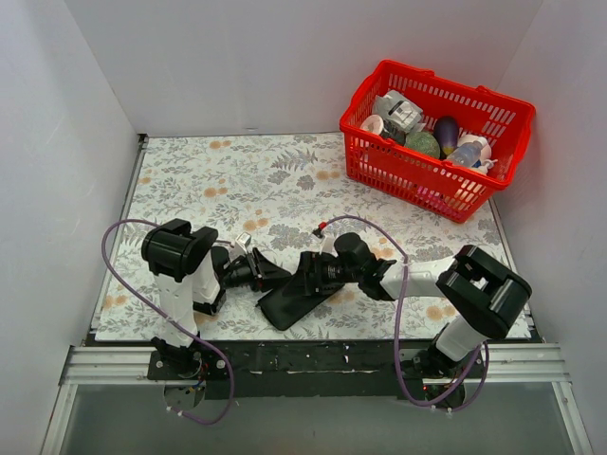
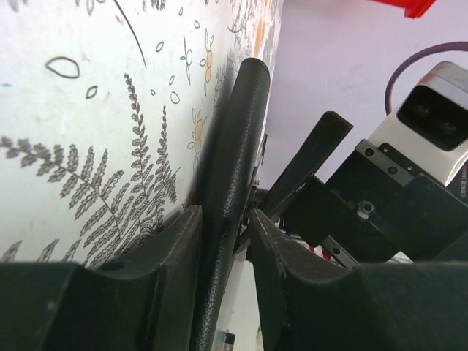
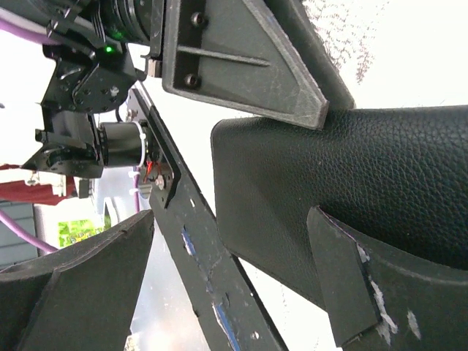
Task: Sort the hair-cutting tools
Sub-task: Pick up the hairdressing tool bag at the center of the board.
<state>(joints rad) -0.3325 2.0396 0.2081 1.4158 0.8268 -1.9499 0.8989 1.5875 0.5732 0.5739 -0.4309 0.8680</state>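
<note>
Judging by the overhead view, barely started: no scissors and no comb laid out anywhere on the floral counter (image 1: 190,180), nor visible in any view; probably tucked inside the black folding case (image 1: 302,296), lying half-spread near the front edge between the arms. Nothing sorted yet; opening the case, lifting the tools out and grouping them all left to do. At the far right corner, well apart, a red basket (image 1: 503,109) of bottles and egg shapes.

From above, only dark shapes meeting the case: the left hand (image 1: 258,273) at its left flap, the right hand (image 1: 311,277) at its middle, jaw gaps unreadable. From the left wrist, the missing detail: fingers (image 2: 164,256) part-open astride the rolled flap edge (image 2: 232,161), one on each side; clamped or merely straddling, cannot tell. Close behind, the other wrist's camera (image 2: 435,110). From the right wrist: fingers (image 3: 80,285) spread wide, grained leather beside one, a thin dark strip (image 3: 197,252) crossing the gap, nothing pinched. From neither wrist, more than a red bit of the basket, or any sight of the case's whole outline.
</note>
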